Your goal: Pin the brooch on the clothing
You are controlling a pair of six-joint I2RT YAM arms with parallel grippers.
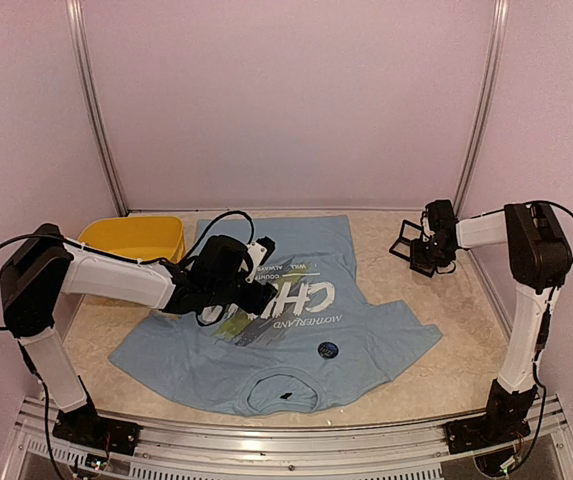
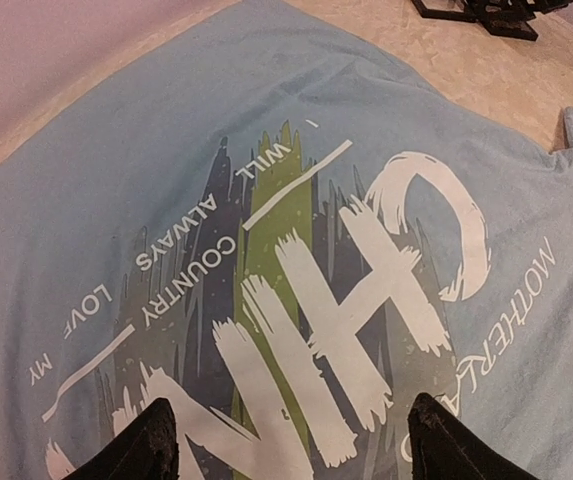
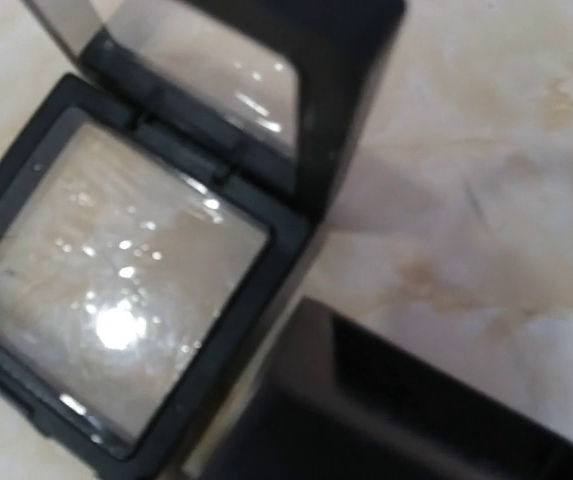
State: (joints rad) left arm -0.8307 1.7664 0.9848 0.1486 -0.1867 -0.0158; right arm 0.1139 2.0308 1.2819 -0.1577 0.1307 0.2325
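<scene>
The shirt (image 1: 216, 370) is looking like soft, matt cloth, and its white letters (image 2: 366, 300) are looking like flat, streaky paint. The counter (image 1: 446, 360) is looking like smooth, pale stone with faint spots. The box (image 3: 116, 290) is showing a black plastic frame and a clear, shiny window. The bin (image 1: 171, 240) is looking like smooth yellow plastic. The brooch (image 1: 328, 350) is looking dark and a bit glossy.

T-shirt (image 1: 216, 372): light blue, white lettering, yellow-green and dark slate streaks | brooch (image 1: 328, 350): dark blue | tub (image 1: 136, 238): yellow | hinged case (image 3: 26, 200): black frame, clear panes | tabletop (image 1: 456, 350): beige, marbled | walls (image 1: 286, 100): pale pink | arms (image 1: 116, 278): white shells, black joints
</scene>
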